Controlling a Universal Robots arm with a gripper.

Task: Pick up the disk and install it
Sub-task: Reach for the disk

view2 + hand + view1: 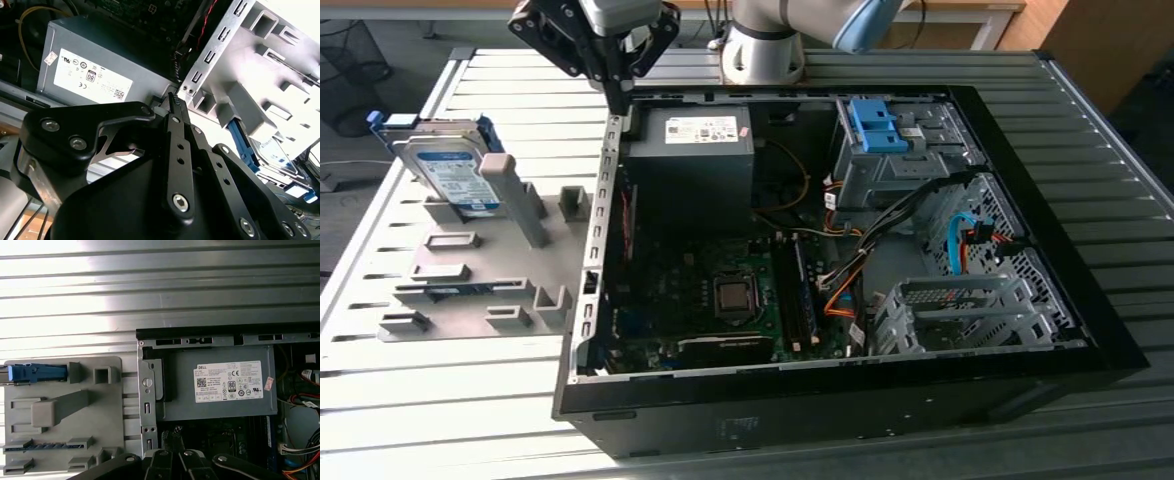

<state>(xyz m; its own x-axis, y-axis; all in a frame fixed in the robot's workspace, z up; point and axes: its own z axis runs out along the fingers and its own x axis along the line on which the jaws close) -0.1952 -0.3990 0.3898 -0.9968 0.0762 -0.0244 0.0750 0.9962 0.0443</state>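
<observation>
The disk [448, 172] stands on edge at the back of a grey holder [480, 290] on the exterior view's left, its white-and-blue label and blue side rails showing. In the first wrist view the disk [37, 373] shows as a blue strip at the holder's corner. In the second wrist view the disk [274, 151] leans behind a grey post. My gripper [616, 97] hangs shut and empty over the case's side wall by the power supply, well apart from the disk. Its tips [173, 98] are pressed together, and the gripper [174, 454] also shows in the first wrist view.
An open black computer case [1067, 300] lies on the slatted metal table [454, 400]. Inside are a grey power supply box [691, 150], the motherboard [720, 300], cables, and a drive cage holding a bare blue bracket [873, 125]. The arm's base [761, 50] stands behind the case.
</observation>
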